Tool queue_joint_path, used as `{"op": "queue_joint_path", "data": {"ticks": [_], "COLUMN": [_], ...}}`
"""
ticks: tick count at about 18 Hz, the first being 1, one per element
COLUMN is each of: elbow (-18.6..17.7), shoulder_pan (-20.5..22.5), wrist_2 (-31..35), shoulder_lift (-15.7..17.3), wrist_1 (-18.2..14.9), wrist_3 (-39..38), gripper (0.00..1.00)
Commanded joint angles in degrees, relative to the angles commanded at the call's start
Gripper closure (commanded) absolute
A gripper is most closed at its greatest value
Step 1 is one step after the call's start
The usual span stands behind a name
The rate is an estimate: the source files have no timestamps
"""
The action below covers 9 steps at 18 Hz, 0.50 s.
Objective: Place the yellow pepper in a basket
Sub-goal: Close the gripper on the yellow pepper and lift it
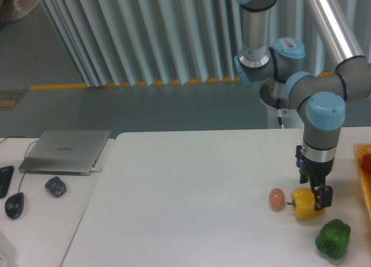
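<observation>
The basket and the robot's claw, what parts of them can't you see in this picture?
- The basket: in the camera view the right edge cuts it off; only a narrow strip shows.
- The red thing inside it: mostly cut off, so what it is cannot be told.
- The gripper: both fingers are in view in front of the yellow pepper, open and holding nothing.
- The robot arm's elbow: partly out of frame above.
</observation>
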Motion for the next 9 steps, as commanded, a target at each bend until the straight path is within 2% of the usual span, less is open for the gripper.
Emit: {"op": "queue_joint_path", "data": {"ticks": [9], "elbow": [-0.4], "shoulder_pan": [-0.4], "wrist_2": [0.4], "shoulder_lift": [-1.2], "wrist_1": [0.3], "wrist_3": [-0.1], "gripper": [0.0]}}
